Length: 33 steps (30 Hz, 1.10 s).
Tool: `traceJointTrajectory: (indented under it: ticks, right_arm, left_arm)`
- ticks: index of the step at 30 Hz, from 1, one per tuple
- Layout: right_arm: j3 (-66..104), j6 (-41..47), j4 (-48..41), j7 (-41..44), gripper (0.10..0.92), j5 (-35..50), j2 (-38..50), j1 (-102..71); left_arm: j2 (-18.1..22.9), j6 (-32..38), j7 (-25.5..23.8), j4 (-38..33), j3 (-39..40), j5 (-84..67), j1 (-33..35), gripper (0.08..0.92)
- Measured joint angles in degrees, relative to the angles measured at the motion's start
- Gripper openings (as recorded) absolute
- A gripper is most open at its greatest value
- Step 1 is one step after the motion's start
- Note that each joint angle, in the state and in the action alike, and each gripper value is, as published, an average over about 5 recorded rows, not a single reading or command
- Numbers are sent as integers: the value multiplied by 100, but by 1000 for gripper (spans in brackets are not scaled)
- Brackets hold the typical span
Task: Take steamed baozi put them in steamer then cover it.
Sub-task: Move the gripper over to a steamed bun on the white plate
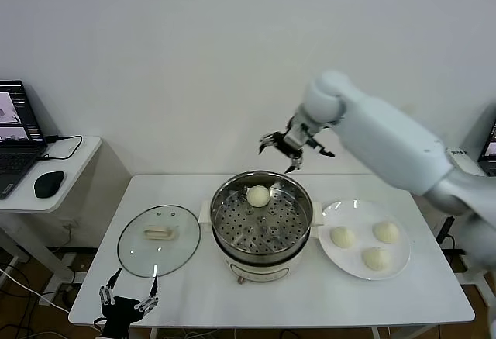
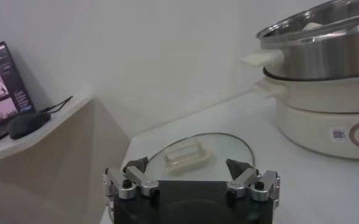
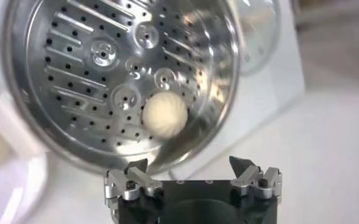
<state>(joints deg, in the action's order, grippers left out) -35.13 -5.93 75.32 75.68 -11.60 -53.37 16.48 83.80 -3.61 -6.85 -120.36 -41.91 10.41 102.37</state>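
**One bun in the steamer, three still waiting**

Nearest the robot, the left gripper (image 1: 129, 302) hangs low at the front left corner of the white table (image 1: 186, 296). Its fingers are spread wide and hold nothing. It looks parked there, close to the lid, probably so it is ready for the covering job later.

Just past it lies the round clear glass lid with a cream-white handle (image 1: 159, 240), flat on the table's left side. It is off the pot so the buns can go in.

In the middle of the table stands the shiny steel steamer basket with holes, on its cream-white pot (image 1: 262, 216). One small round pale bun (image 1: 258, 195) sits inside, near the far rim.

On the right side, three more pale buns (image 1: 376, 258) rest on a flat white round plate (image 1: 329, 219), just beside the pot.

Farthest away, the right gripper (image 1: 294, 144) hangs high over the steamer's far edge. Its fingers are spread open and empty. Most likely it goes to the plate next.
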Motion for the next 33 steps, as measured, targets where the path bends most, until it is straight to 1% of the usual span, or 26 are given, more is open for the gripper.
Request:
traceJointTrajectory:
  ticks: [4, 7, 10, 15, 22, 33]
  right_arm:
    - [216, 904, 336, 118, 822, 236, 644, -172]
    - [429, 1387, 528, 180, 823, 300, 1070, -441]
    - [661, 1708, 638, 208, 823, 312, 1398, -803]
    - [947, 1951, 657, 172, 822, 326, 1713, -1385]
    - [1100, 2152, 535, 41, 823, 155, 1798, -1982]
    - [1181, 2269, 51, -222, 823, -160, 1295, -2560]
  left_arm:
    - [-70, -31, -12, -37, 46, -43, 24, 823]
    - [-127, -41, -14, -45, 95, -50, 44, 823]
    - [-175, -48, -22, -48, 134, -42, 70, 823]
    - [-199, -57, -35, -58, 165, -17, 112, 823]
    - [-184, -60, -50, -30, 184, 29, 167, 823]
    - [-220, -101, -98, 108, 112, 23, 76, 823]
